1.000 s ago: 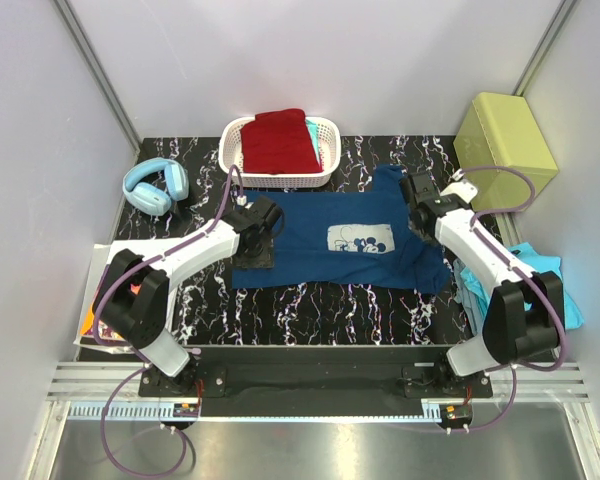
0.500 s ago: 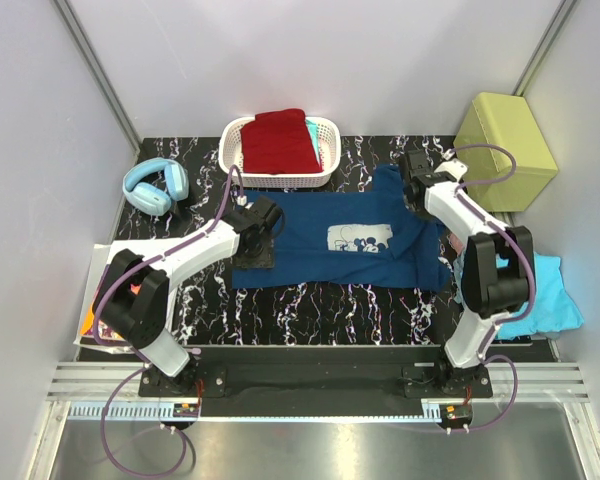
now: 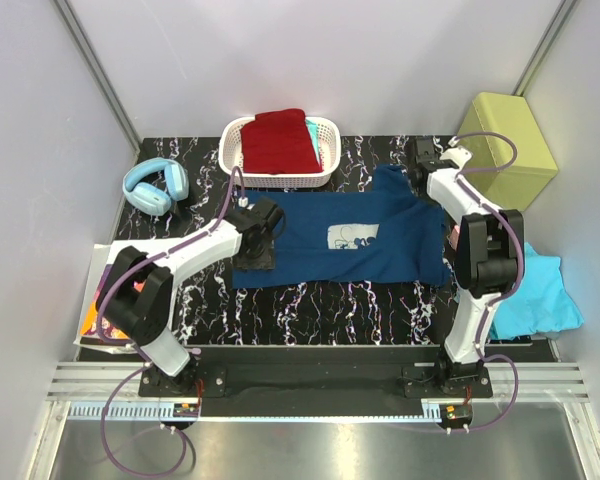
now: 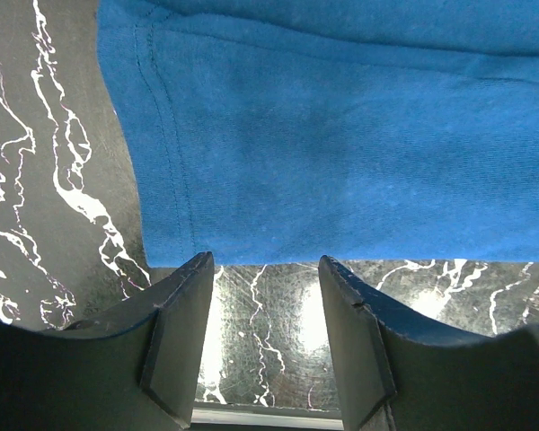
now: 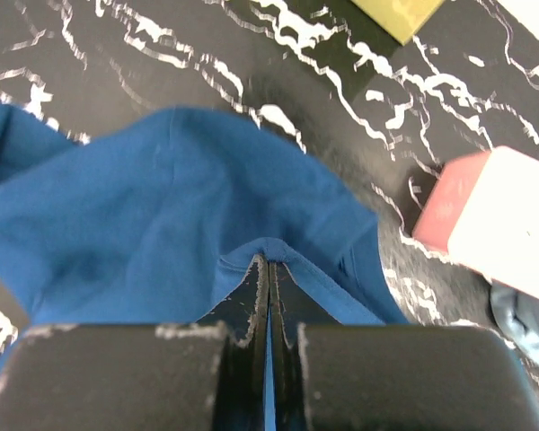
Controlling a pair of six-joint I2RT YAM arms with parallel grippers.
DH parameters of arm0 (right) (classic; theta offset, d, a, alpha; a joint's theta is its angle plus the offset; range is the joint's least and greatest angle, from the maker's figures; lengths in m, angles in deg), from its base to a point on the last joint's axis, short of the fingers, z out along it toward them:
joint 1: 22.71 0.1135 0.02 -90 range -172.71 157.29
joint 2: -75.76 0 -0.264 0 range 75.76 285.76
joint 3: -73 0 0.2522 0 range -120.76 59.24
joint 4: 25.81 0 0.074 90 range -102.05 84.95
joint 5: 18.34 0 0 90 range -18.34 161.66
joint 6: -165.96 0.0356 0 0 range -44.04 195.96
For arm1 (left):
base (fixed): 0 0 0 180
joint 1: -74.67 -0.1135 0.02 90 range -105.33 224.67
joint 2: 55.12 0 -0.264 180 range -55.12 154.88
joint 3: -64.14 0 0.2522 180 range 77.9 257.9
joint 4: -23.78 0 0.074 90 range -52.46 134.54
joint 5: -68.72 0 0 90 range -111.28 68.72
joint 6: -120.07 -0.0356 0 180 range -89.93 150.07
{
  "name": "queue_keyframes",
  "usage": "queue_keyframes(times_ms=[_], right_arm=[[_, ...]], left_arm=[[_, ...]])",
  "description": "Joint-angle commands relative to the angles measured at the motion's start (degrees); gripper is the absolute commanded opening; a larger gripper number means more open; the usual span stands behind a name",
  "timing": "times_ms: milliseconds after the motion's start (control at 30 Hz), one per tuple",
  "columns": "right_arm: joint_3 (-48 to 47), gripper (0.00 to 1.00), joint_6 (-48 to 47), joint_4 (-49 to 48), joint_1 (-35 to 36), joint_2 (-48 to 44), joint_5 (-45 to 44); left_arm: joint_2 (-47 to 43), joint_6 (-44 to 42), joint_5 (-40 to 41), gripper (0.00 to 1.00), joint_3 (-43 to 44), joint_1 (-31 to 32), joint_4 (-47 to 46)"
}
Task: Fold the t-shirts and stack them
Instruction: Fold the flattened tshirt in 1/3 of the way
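Note:
The navy blue tee with a white mouse print lies spread across the middle of the table. My left gripper is open at its left hem. In the left wrist view the hem lies just beyond the jaws, with bare table between them. My right gripper is shut on a pinched fold of the navy tee's edge at the far right, the fingertips closed tight. A dark red tee lies in the basket. A turquoise tee lies crumpled at the right edge.
A white basket stands at the back centre. Blue headphones lie at the back left, with papers at the near left. A yellow-green box stands at the back right, close to my right gripper. A pink and white object shows in the right wrist view.
My right gripper has moved back with the shirt's edge, drawing the right side of the tee with it. The left gripper has stayed put.

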Motion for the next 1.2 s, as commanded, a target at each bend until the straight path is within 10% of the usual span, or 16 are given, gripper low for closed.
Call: queue_keyframes(times_ms=[0, 233, 567, 1167], right_arm=[[-4.66, 0.0, -1.82, -1.61, -2.07, 3.86, -1.25], [-10.02, 0.01, -3.49, -0.9, -2.25, 9.4, 2.62], [-8.8, 0.74, -8.77, -3.19, -1.47, 1.09, 2.46], [15.45, 0.76, -6.93, 6.39, 15.41, -32.23, 10.1]], left_arm=[[1.01, -0.68, -0.49, 0.55, 1.78, 0.24, -0.76], [1.54, -0.68, -0.49, 0.55, 2.04, 0.24, -0.58], [0.92, -0.68, -0.4, 0.56, 2.75, 0.24, -0.67], [5.66, 0.64, -2.51, 0.56, 2.13, 0.24, -3.57]])
